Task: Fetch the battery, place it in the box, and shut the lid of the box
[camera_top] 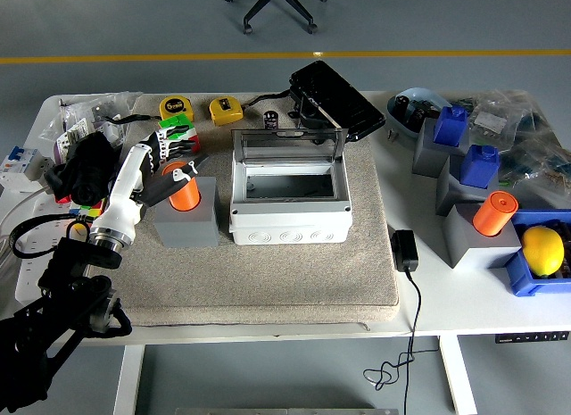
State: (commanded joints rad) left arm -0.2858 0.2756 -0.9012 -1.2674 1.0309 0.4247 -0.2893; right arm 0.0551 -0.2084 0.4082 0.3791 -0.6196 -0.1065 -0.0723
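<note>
An orange battery (pixel 186 194) stands upright in a grey block (pixel 187 223) on the left of the beige mat. My left hand (pixel 166 176), on a white forearm that comes up from the lower left, is right against the battery's left side and top. The white box (pixel 290 214) sits at the mat's middle, its clear lid (pixel 287 145) standing open at the back and its inside showing nothing. A second orange battery (pixel 495 212) stands in another grey block (pixel 480 238) at the right.
Tape measures (pixel 177 107) and loose parts lie behind my left hand. A black case (pixel 337 98) lies behind the box, and a black adapter (pixel 404 251) with its cable lies to the box's right. Blue bins, one holding a lemon (pixel 542 251), fill the right side.
</note>
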